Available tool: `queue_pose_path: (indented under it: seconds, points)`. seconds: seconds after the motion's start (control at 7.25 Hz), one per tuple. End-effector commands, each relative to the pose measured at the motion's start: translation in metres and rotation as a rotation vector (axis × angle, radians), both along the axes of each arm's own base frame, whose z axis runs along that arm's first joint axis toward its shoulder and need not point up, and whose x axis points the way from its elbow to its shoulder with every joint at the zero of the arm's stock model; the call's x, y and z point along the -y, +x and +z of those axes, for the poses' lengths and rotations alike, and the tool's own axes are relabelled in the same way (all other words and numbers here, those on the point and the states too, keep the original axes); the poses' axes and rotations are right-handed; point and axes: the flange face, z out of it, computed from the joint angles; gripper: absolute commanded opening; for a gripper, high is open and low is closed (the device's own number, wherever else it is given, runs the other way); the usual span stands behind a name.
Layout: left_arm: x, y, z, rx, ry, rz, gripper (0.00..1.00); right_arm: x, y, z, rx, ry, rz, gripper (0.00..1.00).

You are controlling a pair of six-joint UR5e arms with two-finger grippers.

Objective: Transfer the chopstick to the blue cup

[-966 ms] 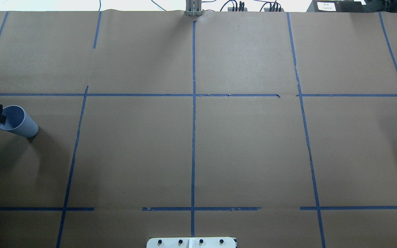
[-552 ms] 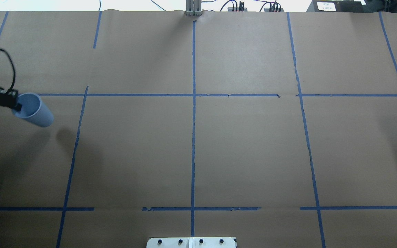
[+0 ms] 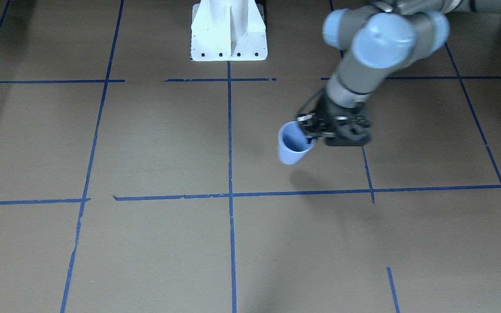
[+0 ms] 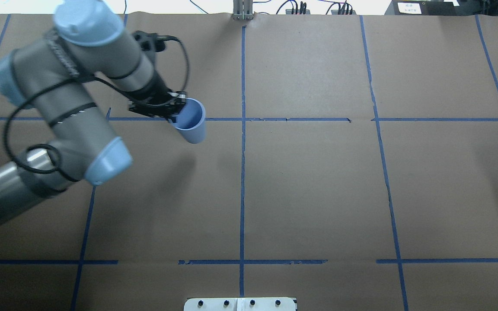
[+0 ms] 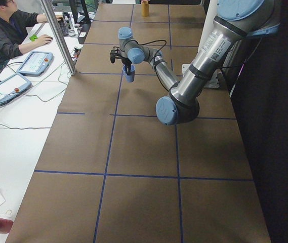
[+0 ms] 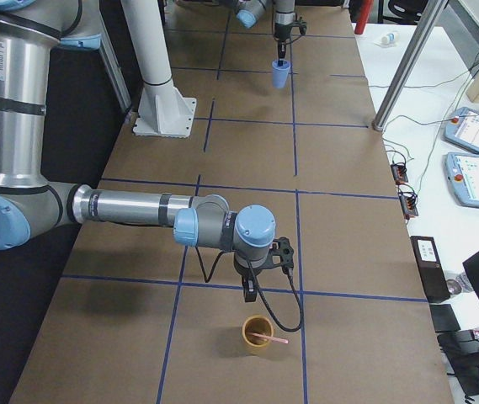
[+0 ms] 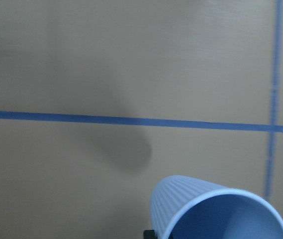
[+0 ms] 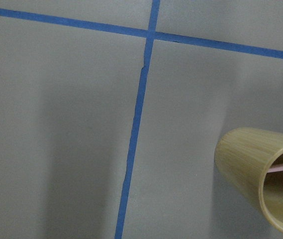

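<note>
Brown paper covers the surface (image 4: 318,194), marked into squares by blue tape lines (image 4: 242,181), with the white robot base (image 3: 228,30) at its edge. Beside it stands a white desk (image 5: 17,126) carrying 2 handheld control panels (image 5: 36,62), where a person (image 5: 2,30) sits. The left arm (image 4: 63,99) reaches forward over the surface, its elbow bent and its wrist turned down, so the left gripper (image 4: 176,113) hangs near the central tape line. Its fingers (image 4: 173,117) are closed on the rim wall of the blue cup (image 4: 192,125), which hangs rim up, clear of the paper, with its shadow lying apart from it. The right arm (image 6: 138,209) stretches low along the surface's far right end, and the right gripper (image 6: 247,295) points down just beside a tan bamboo cup (image 6: 258,334). Whether those fingers are spread or closed cannot be told. The chopstick (image 6: 268,339) lies slanted inside the bamboo cup, with 1 end poking over its rim, well apart from the blue cup.
</note>
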Motion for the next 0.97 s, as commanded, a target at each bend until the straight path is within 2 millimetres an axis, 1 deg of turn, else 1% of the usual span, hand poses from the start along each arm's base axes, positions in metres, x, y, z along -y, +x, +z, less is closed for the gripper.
queue_pose_path:
  seconds: [0.0,0.14,0.28,0.41,0.69,0.83]
  points:
    - [-0.006,0.072,-0.048,0.01,0.008,0.01,0.0,0.0,0.0,0.002,0.0,-0.005,0.0,1.0]
    - [-0.013,0.093,-0.05,0.02,0.005,0.033,0.0,0.0,0.0,0.002,0.002,-0.005,0.0,1.0]
    - [-0.025,0.109,-0.046,0.041,0.029,0.033,0.0,0.0,0.0,0.002,0.002,-0.005,0.0,1.0]
    - [-0.032,0.116,-0.042,0.05,0.033,0.041,0.0,0.0,0.0,0.002,0.002,-0.005,0.0,1.0]
    - [-0.034,0.118,-0.039,0.054,0.034,0.047,0.03,0.0,0.0,0.002,0.002,-0.005,0.0,1.0]
    - [-0.035,0.12,-0.032,0.061,0.029,0.051,0.11,0.0,0.0,0.002,0.0,-0.005,0.0,1.0]
